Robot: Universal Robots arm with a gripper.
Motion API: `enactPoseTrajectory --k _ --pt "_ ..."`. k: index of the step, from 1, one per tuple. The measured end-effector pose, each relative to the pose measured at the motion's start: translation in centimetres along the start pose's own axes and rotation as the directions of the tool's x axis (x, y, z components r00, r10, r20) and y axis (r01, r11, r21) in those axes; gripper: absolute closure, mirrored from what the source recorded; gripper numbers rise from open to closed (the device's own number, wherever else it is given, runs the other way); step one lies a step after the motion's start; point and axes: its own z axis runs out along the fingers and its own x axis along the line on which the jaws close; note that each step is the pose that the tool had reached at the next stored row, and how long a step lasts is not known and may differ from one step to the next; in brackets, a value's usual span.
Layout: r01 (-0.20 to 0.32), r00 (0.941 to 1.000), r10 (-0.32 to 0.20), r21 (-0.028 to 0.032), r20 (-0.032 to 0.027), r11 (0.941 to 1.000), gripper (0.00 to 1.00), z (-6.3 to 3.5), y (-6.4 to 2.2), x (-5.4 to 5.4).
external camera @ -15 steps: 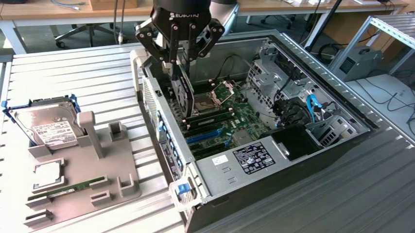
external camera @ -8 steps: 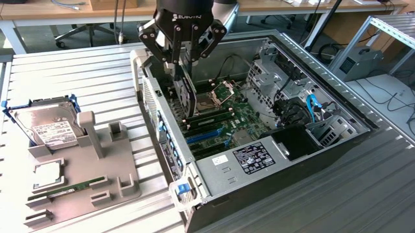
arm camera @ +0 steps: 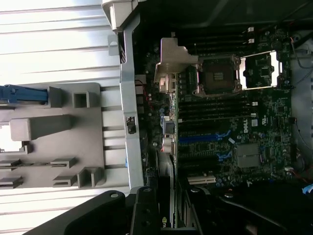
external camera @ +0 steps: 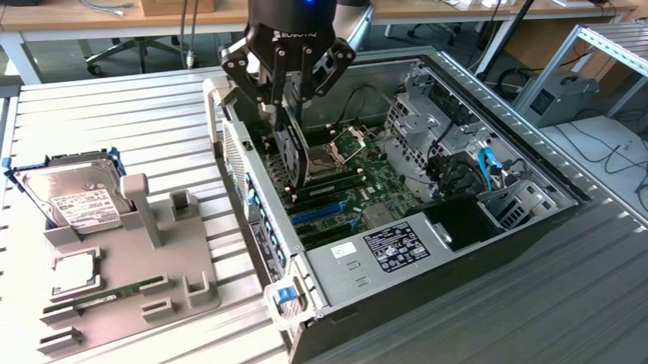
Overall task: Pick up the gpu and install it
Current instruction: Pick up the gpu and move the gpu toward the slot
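Note:
My gripper [external camera: 287, 100] hangs over the open computer case [external camera: 350, 262], near its rear wall, and is shut on the gpu [external camera: 294, 152]. The gpu is a thin black card held on edge, hanging down from the fingers into the case, with its lower edge just above the motherboard [external camera: 380, 189]. The blue expansion slots [external camera: 326, 212] lie a little nearer the camera than the card. In the wrist view the gpu [arm camera: 166, 188] appears edge on between the black fingers [arm camera: 145, 210], with the blue slots [arm camera: 203, 138] and the open CPU socket [arm camera: 217, 76] beyond it.
A grey parts fixture [external camera: 152, 258] stands on the slatted table at the exterior view's left. It holds a silver hard drive [external camera: 76, 199] and a green memory stick [external camera: 106, 293]. Drive cages and cables [external camera: 486, 178] crowd the case's far side.

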Motion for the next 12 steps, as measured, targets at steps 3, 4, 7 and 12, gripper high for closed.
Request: enactPoseTrajectory --k 3,4,7,12 --pt "0.0 1.0 0.0 0.0 0.0 1.0 0.74 0.37 0.01 -0.1" --pt "0.0 1.0 0.0 0.0 0.0 1.0 0.74 0.51 0.01 -0.1" --pt "0.0 1.0 0.0 -0.0001 0.0001 1.0 0.74 0.9 0.01 -0.2" --pt "0.0 1.0 0.0 0.0 0.0 1.0 0.74 1.39 0.02 -0.3"
